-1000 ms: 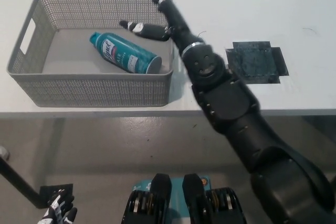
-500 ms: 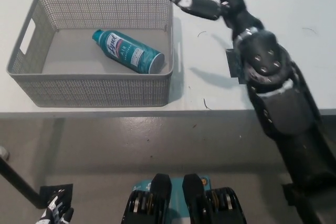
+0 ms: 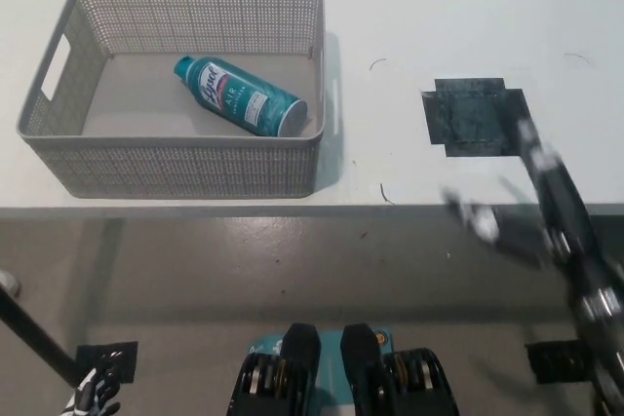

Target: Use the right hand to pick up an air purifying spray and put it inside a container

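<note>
Inside the basket (image 3: 174, 158) your spray (image 3: 240, 96) lies on its side. Right of the basket, the blurred right robot hand (image 3: 517, 226) holds nothing; swinging back could clip the desk (image 3: 390, 7) edge.

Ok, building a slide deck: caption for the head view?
Spray can lying in the grey basket; black right hand blurred beside the table edge.

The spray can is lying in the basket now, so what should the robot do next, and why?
Probably just bring the right hand down to rest at its side. The spray can already lies on its side inside the grey basket, and the blurred black hand is off at the table's front edge, holding nothing. The left hand hangs low.
</note>
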You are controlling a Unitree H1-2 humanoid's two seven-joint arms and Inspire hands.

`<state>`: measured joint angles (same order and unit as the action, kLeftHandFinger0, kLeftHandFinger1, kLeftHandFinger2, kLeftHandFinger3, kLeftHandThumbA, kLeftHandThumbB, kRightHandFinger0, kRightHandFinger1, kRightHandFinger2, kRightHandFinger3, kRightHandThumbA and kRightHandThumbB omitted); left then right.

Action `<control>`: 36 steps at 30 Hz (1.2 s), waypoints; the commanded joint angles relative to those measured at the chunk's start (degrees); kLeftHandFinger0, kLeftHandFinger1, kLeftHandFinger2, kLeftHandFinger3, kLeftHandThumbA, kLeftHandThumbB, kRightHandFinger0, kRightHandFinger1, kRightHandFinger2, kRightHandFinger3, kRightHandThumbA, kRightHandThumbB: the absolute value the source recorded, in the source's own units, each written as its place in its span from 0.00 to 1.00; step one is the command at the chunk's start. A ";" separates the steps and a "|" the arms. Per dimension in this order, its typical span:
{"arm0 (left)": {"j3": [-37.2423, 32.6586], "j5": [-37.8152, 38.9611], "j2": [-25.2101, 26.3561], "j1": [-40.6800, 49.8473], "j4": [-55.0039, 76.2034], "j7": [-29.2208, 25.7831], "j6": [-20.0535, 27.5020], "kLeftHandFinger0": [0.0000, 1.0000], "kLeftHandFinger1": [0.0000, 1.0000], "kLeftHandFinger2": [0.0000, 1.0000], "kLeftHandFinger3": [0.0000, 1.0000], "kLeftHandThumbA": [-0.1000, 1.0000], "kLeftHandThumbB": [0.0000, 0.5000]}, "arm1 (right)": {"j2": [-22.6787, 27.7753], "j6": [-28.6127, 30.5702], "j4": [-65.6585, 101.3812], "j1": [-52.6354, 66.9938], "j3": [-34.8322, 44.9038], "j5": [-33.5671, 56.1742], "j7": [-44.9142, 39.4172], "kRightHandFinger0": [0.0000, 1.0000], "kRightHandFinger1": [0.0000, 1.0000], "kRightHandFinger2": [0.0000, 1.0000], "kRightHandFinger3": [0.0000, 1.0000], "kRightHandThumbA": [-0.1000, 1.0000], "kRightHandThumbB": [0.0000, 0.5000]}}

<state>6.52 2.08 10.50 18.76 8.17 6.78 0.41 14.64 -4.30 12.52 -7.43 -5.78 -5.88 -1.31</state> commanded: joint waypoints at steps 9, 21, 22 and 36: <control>4.71 2.13 0.87 0.83 -0.87 -1.33 7.78 1.00 1.00 1.00 1.00 1.00 0.91 | 5.78 23.18 -6.17 21.52 3.28 -4.39 2.29 1.00 1.00 1.00 1.00 0.96 0.80; 9.01 3.38 -1.63 -0.37 -1.81 -2.57 13.52 1.00 1.00 1.00 1.00 1.00 0.90 | 4.59 17.95 -22.39 17.02 4.94 5.95 -4.06 1.00 1.00 1.00 1.00 1.00 0.73; 9.04 3.15 -1.71 -0.48 -1.67 -2.66 13.06 1.00 1.00 1.00 1.00 1.00 0.88 | 4.57 17.92 -22.30 16.93 5.21 6.15 -4.16 1.00 1.00 1.00 1.00 1.00 0.76; 9.38 2.46 -1.34 -0.36 -2.89 -2.17 14.99 1.00 1.00 1.00 1.00 1.00 0.98 | 3.96 18.30 -22.23 17.23 5.59 6.87 -5.98 1.00 1.00 1.00 1.00 1.00 0.82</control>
<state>15.60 4.52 8.32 18.10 4.88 5.54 12.46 18.46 10.67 -10.12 10.04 -1.10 -1.09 -5.72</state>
